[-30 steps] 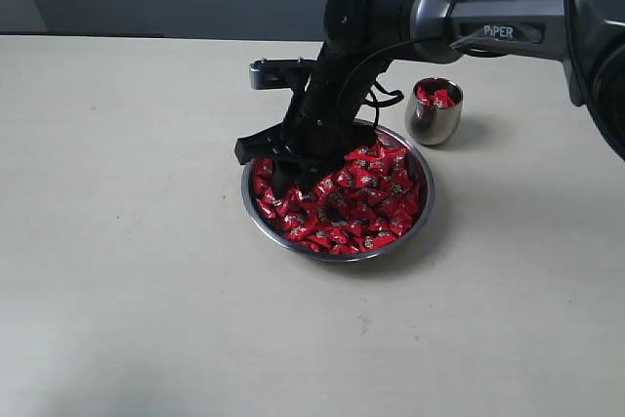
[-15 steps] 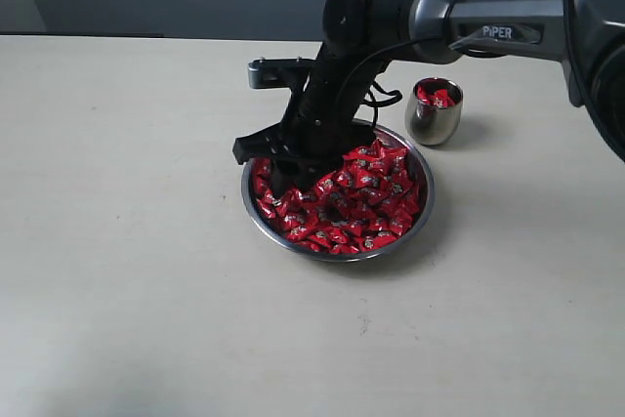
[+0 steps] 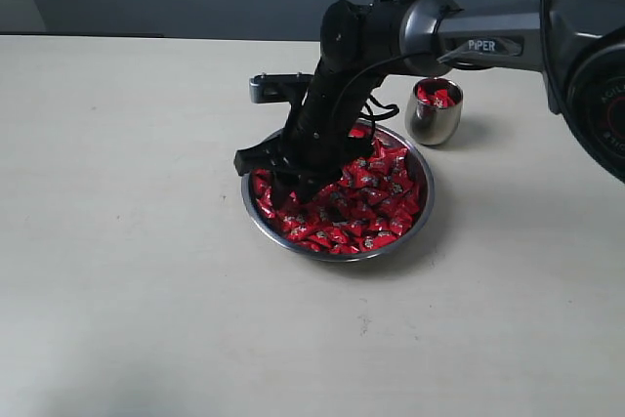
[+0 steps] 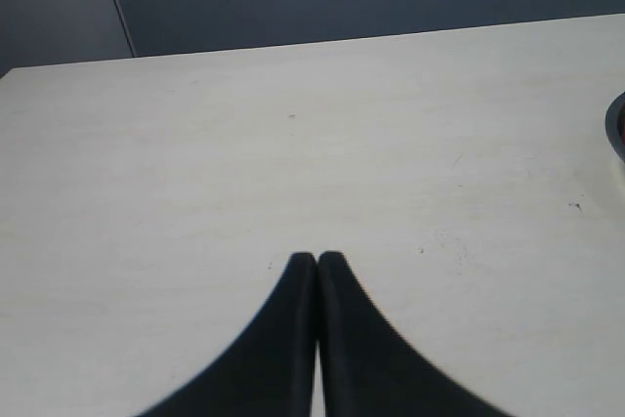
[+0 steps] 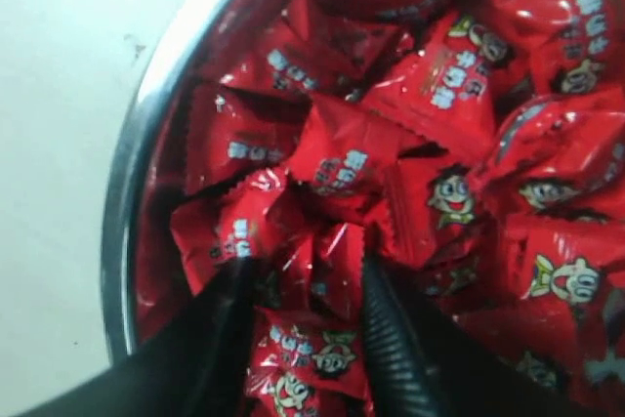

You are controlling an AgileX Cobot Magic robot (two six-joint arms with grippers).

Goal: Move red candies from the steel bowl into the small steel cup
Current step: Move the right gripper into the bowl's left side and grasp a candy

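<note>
**Right hand (image 3: 283,186) sinks lower into the red candies (image 3: 376,204)**

Since a second ago it has dipped into the pile at 9 o'clock of the steel bowl (image 3: 337,255). Its fingers are partly open, with candies loose between them. The small steel cup (image 3: 435,122), part filled, stands at the bowl's 1 o'clock. The left hand (image 4: 317,261) is closed and empty over the worktop (image 4: 195,163).

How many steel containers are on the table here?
2. The steel bowl, heaped with red candies, sits centrally under the right gripper; the small steel cup stands by its far right rim, candies inside. The arm may hide more.
</note>
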